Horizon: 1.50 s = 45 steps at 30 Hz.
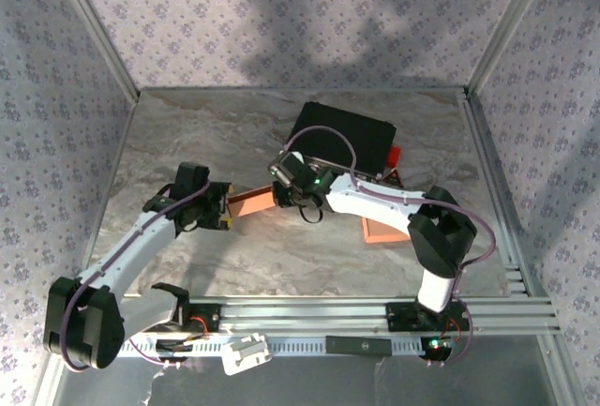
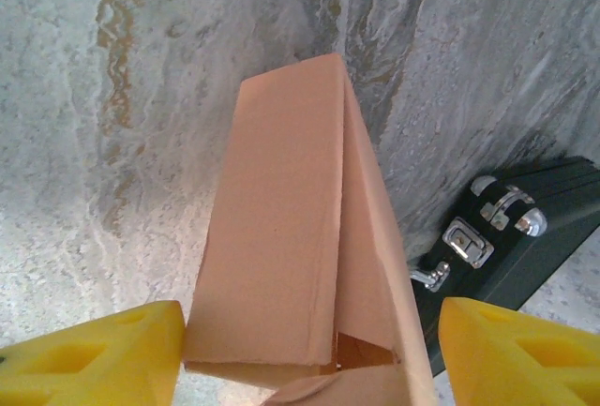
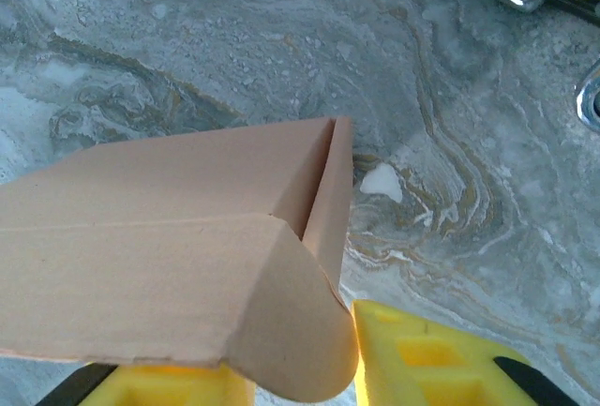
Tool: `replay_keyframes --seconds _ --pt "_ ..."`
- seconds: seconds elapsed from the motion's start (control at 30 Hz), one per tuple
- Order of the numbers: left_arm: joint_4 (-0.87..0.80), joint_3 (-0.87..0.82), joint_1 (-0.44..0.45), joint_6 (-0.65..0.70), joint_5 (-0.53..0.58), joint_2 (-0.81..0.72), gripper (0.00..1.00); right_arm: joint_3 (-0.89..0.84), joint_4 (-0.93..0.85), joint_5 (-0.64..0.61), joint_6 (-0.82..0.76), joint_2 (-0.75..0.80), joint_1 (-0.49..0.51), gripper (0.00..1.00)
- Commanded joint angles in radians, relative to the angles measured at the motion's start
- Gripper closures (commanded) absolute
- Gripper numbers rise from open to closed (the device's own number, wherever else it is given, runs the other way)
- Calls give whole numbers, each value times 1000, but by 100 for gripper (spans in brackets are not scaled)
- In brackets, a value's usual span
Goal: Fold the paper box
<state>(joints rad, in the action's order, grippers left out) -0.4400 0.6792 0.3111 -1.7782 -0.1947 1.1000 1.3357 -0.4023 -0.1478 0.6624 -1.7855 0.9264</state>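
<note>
Top view: the paper box [image 1: 251,202] is partly folded in the air above the middle of the tabletop [image 1: 216,134], between the left hand [image 1: 223,207] and the right hand [image 1: 281,190]. A further flat section of the same brown card shows under the right arm, nearer the right side. A black case [image 1: 345,134] sits behind the box, toward the far edge. Left wrist view: the box runs lengthwise away from the camera, with one long panel raised against another and an open end at the bottom. The two yellow fingers [image 2: 94,359] of the left hand stand apart on either side of that end. The left one is just at the box edge and the right one is clear of it. The case with its metal latches [image 2: 469,242] is beside the box. Right wrist view: a rounded flap of the box lies across the gap between the right hand's fingers [image 3: 441,359] and hides it. Whether this hand is clamped on the flap cannot be told.
</note>
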Motion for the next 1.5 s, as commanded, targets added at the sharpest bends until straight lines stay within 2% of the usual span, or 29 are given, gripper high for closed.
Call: replay_keyframes --seconds 0.0,0.13,0.23,0.4,0.53,0.67,0.77,0.93,1.07,1.13,1.3,1.47 --pt "20 54 -25 74 -54 35 36 67 -80 39 -4 -41 -14 71" --pt "19 63 -35 101 -77 80 49 67 -64 42 -13 -48 -11 72" --pt "32 53 -42 93 -78 93 57 24 -25 22 -25 -17 4 69" --pt "40 58 -67 86 -90 110 61 -25 13 17 -26 47 6 62" --pt "31 72 -78 92 -96 118 65 -117 84 13 21 155 -1 49" --pt "26 74 -79 101 -100 124 67 -317 264 92 193 293 -58 29" --pt "30 67 -79 98 -101 127 69 -445 452 164 445 330 -103 20" --pt "28 73 -79 102 -100 130 70 -533 746 241 868 225 -142 14" --pt "25 74 -79 104 -103 129 71 -499 963 274 1052 94 -156 6" --pt "24 72 -79 105 -100 127 71 -484 1038 263 1106 55 -145 6" --pt "30 71 -80 108 -103 135 72 -569 1164 90 1158 65 -102 6" --pt "29 70 -82 111 -107 136 72 -592 1143 52 1102 123 -101 6"
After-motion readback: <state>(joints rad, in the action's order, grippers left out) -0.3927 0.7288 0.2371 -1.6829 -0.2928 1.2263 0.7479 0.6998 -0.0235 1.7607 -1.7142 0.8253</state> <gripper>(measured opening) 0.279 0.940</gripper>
